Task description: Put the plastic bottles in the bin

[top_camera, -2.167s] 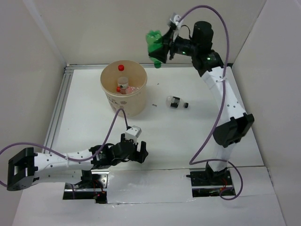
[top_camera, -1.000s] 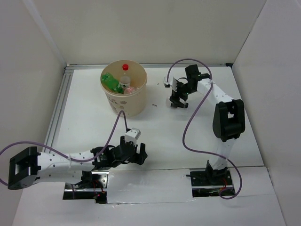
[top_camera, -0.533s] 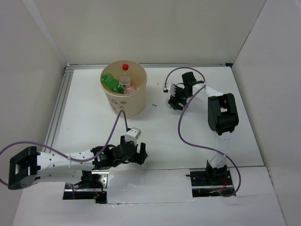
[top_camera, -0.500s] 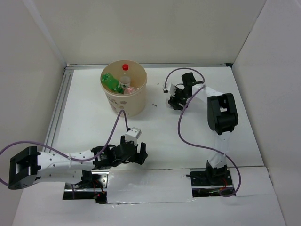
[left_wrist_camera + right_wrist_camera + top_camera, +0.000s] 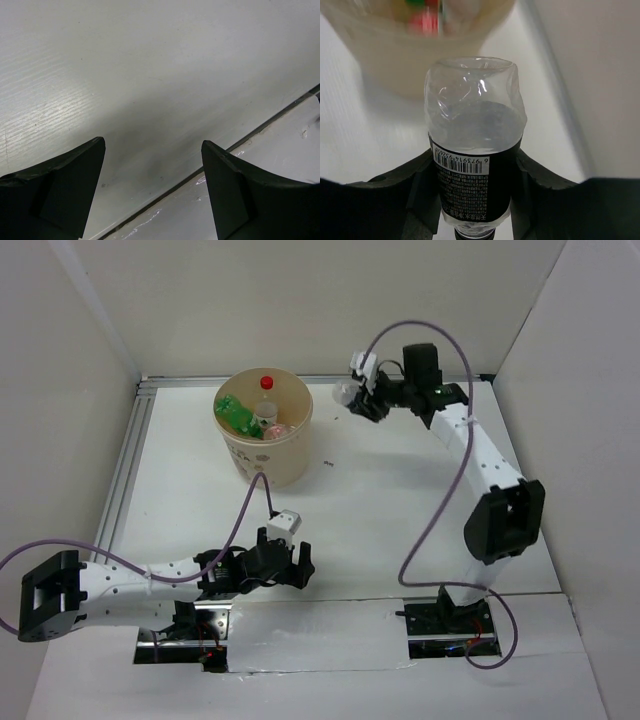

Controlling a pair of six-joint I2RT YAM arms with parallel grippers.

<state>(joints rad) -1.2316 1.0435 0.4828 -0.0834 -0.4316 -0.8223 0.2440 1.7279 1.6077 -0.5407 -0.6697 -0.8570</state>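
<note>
The dark-labelled clear plastic bottle point(image 5: 472, 150) sits between my right gripper's point(image 5: 474, 190) black fingers, base pointing away from the camera, barcode up. In the top view my right gripper point(image 5: 362, 400) holds this bottle point(image 5: 348, 394) in the air, right of the bin point(image 5: 272, 458) and near the back wall. The tan round bin holds a green bottle point(image 5: 236, 415) and a clear red-capped bottle point(image 5: 266, 400); its blurred wall point(image 5: 395, 65) fills the upper left of the right wrist view. My left gripper point(image 5: 285, 570) lies low near the front edge, open point(image 5: 153, 146) over bare table.
A metal rail point(image 5: 122, 475) runs along the table's left side. White walls close in the back and both sides. Small dark specks point(image 5: 328, 463) lie right of the bin. A seam point(image 5: 260, 127) crosses the table under the left gripper.
The green bottle went into the bin. My right gripper then came down on the dark-labelled bottle on the table, shut on it and lifted it up and back. The left arm stayed put.
</note>
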